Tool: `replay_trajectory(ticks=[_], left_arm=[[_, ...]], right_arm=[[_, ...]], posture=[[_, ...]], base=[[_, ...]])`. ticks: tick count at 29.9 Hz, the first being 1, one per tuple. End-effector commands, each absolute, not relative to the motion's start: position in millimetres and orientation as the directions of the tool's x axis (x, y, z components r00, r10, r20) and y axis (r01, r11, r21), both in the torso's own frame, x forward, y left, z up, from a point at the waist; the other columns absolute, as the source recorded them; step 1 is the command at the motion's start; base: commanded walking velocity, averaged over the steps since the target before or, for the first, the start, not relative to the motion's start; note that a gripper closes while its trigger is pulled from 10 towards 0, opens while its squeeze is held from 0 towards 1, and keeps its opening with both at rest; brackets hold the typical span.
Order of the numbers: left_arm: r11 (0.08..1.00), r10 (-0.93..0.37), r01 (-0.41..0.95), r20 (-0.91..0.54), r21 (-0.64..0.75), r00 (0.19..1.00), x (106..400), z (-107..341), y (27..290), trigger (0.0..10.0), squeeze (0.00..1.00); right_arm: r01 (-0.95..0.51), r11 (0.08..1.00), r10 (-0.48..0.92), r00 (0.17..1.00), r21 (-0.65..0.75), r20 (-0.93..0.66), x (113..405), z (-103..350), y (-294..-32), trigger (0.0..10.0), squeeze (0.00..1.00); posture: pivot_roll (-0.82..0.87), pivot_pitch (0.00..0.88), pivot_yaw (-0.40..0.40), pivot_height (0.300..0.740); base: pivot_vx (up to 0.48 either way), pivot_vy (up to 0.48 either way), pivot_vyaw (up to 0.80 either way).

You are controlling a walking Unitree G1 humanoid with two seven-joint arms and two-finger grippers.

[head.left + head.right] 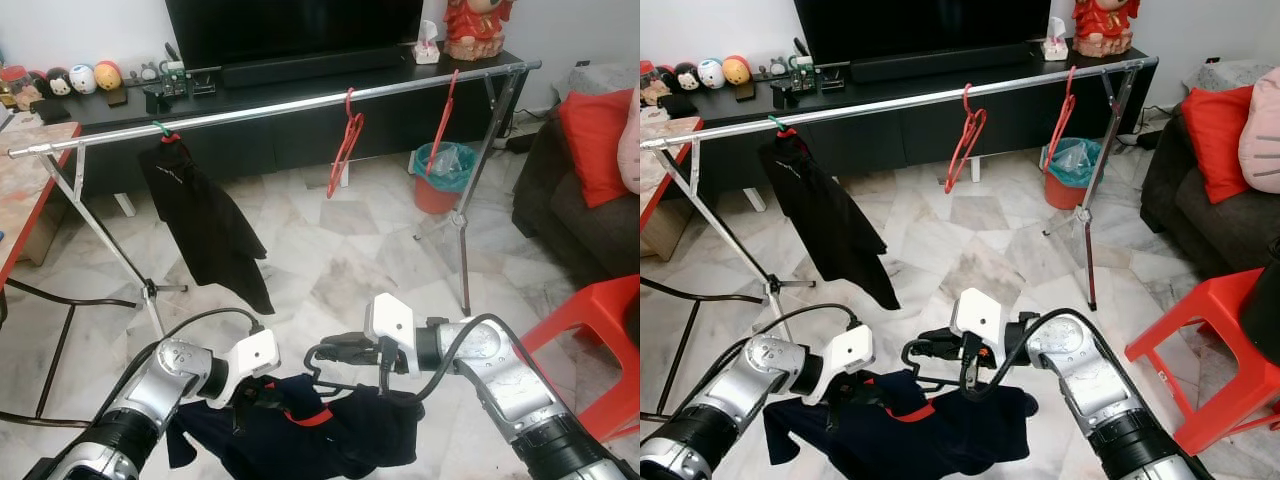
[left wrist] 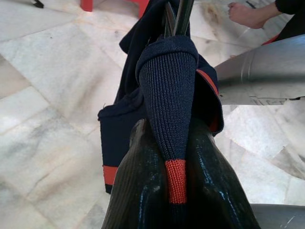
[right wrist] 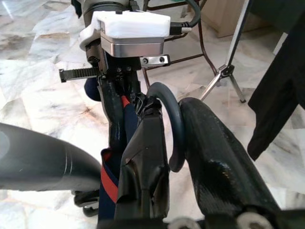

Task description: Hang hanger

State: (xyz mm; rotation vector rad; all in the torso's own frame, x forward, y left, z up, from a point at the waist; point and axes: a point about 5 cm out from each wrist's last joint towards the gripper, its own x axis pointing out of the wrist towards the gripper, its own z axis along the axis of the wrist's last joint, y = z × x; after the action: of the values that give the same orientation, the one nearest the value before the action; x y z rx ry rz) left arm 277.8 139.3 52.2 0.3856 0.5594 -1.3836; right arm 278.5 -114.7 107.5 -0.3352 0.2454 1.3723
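Left gripper clamped, right open, garment low at 6 o'clock, silver metal rail [image 1: 300, 105] up at 12.

My right gripper [image 1: 335, 350] is open around the dark wire hanger hook [image 3: 167, 129], stiff and slippery; left gripper [image 1: 248, 395] nips the soft, light navy knit garment with red trim [image 1: 330, 430]. Lift by hook.

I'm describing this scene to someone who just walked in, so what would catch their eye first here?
Low in front, the left gripper holds up a navy garment with red trim on a dark hanger. Beyond them a long silver clothes rail spans the room, carrying a black garment on the left and two bare red hangers toward the right.
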Motion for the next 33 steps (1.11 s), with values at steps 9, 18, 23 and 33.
replay_trajectory(ticks=[9, 18, 23, 33], left_arm=[[0.156, -0.824, 0.987, -0.557, -0.044, 0.105, 280.7, 57.8, 139.0, 0.0, 0.0], [0.164, -0.833, 0.986, -0.541, -0.04, 0.117, 282.2, 59.9, 139.4, 0.0, 0.0], [0.163, -0.834, 0.986, -0.539, -0.038, 0.117, 283.1, 61.0, 140.5, 0.0, 0.0], [0.164, -0.833, 0.985, -0.541, -0.044, 0.114, 281.2, 60.6, 145.4, 0.0, 0.0]], right_arm=[[-1.0, 0.021, 0.93, 0.015, 0.012, -0.367, 255.4, 102.1, -121.5, 10.0, 1.0], [-0.99, 0.062, 0.94, 0.015, 0.127, -0.341, 236.9, 93.8, -152.0, 10.0, 1.0], [-0.975, 0.164, 0.927, 0.1, 0.15, -0.362, 234.5, 84.7, -173.0, 10.0, 1.0], [-0.936, 0.304, 0.903, 0.223, 0.179, -0.368, 230.1, 75.1, -200.5, 10.0, 0.0]], posture=[[-0.01, 0.032, 0.058, 0.74], [-0.02, 0.03, 0.053, 0.74], [-0.02, 0.029, 0.055, 0.74], [-0.02, 0.028, 0.055, 0.74]], base=[[0.0, 0.0, 0.0], [0.0, 0.0, 0.0], [0.0, 0.0, 0.0], [0.0, 0.0, 0.0]])
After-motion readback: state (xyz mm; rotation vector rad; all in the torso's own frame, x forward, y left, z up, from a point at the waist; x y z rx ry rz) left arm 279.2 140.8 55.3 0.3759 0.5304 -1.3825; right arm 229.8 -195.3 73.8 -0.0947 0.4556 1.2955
